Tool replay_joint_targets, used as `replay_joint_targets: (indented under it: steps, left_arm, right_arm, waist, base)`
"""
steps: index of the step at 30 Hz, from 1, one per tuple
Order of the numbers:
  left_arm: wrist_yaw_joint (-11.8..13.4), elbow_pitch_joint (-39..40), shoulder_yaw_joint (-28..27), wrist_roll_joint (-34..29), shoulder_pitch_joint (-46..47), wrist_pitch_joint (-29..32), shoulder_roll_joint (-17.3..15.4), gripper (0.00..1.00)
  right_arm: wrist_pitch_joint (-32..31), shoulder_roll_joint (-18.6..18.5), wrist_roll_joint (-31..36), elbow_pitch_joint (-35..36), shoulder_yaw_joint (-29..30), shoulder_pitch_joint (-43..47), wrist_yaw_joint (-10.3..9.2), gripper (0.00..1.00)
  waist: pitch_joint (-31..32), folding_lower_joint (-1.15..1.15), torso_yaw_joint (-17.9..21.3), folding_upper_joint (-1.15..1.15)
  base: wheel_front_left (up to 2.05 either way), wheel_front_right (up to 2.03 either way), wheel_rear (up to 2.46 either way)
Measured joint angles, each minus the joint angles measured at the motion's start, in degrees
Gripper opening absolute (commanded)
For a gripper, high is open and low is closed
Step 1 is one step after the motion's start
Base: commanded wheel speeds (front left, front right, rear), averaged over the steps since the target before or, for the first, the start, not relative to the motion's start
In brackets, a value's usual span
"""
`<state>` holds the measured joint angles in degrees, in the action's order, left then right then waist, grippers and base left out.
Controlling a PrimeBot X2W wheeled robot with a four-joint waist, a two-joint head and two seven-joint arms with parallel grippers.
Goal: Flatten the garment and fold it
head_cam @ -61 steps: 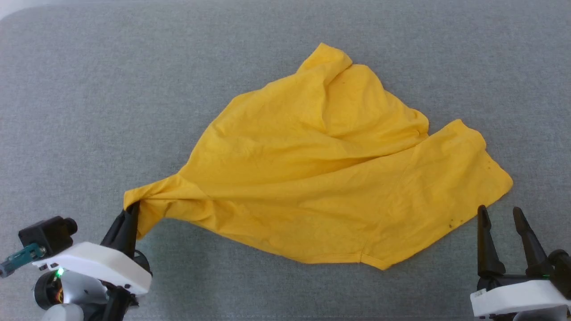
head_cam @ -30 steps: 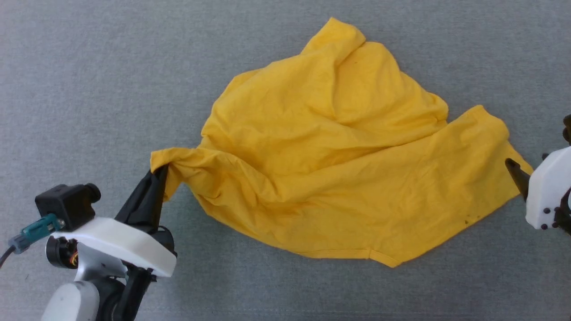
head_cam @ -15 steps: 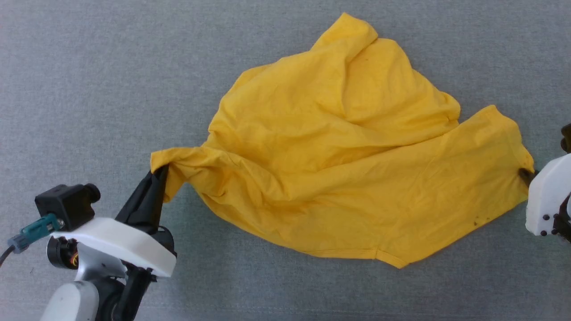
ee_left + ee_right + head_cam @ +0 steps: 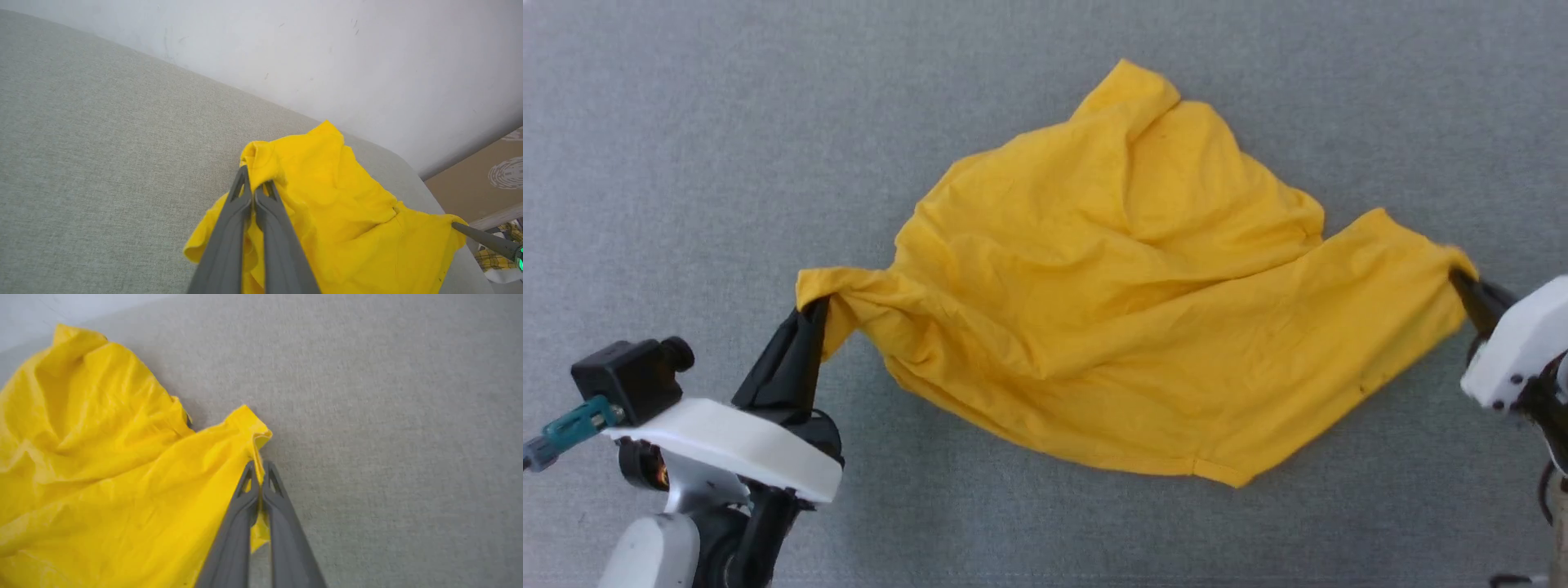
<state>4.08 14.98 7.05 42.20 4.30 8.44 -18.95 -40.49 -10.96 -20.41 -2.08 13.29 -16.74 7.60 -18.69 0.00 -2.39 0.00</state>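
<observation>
The garment [image 4: 1143, 302] is a plain mustard-yellow T-shirt lying crumpled on the grey cloth surface [image 4: 686, 163], stretched between my two grippers. My left gripper [image 4: 815, 306] is shut on a bunched corner at the garment's left end; the left wrist view shows the same pinch [image 4: 255, 185] in the yellow cloth [image 4: 339, 220]. At the far right, my right gripper [image 4: 1458, 279] is shut on the other corner, and in the right wrist view [image 4: 258, 465] its fingers clamp the folded edge of the garment [image 4: 102, 457]. No print shows on the upper side.
The grey cloth surface [image 4: 388, 416] spreads all round the garment. A pale wall [image 4: 327, 49] rises behind it in the left wrist view, with the surface's rounded far corner and a brown cardboard box beyond.
My right gripper came in from the lower right, reached the garment's right corner and shut on it. The corner now lifts slightly. The left gripper keeps its hold; the head camera shifted.
</observation>
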Motion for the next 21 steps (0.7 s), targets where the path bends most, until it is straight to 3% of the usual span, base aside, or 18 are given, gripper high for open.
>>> replay_joint_targets:
  steps: [2, 7, 13, 21]
  left_arm:
    - [-0.58, 1.0, -0.35, 1.71, 0.38, -0.45, 0.92, 0.0]
    - [-1.01, 2.2, -0.84, 3.36, 3.83, -0.22, 1.29, 0.0]
    - [-0.9, 1.47, -0.26, 5.42, 14.5, 5.69, 0.7, 0.0]
    - [4.23, -10.45, 2.01, 5.55, 36.55, 14.96, 1.04, 0.0]
  right_arm:
    - [2.35, 3.14, -1.99, 3.09, 2.13, -1.27, 0.0, 0.0]
    - [4.8, 5.56, -3.37, 6.71, 4.24, -3.8, -0.01, 0.0]
    - [6.31, 7.45, -4.42, 9.47, 3.03, -11.77, -0.05, 0.0]
    - [6.9, 7.79, -1.02, 5.97, -1.68, -28.78, -0.05, 0.0]
  waist:
    - [1.43, 0.0, 0.23, 0.0]
    - [3.47, 0.0, 0.42, 0.0]
    - [6.73, 0.0, 0.89, 0.0]
    - [10.33, -0.01, 2.5, 0.0]
  base:
    - [0.0, 0.0, 0.0]
    - [0.0, 0.0, 0.0]
    - [0.0, 0.0, 0.0]
    - [0.0, 0.0, 0.0]
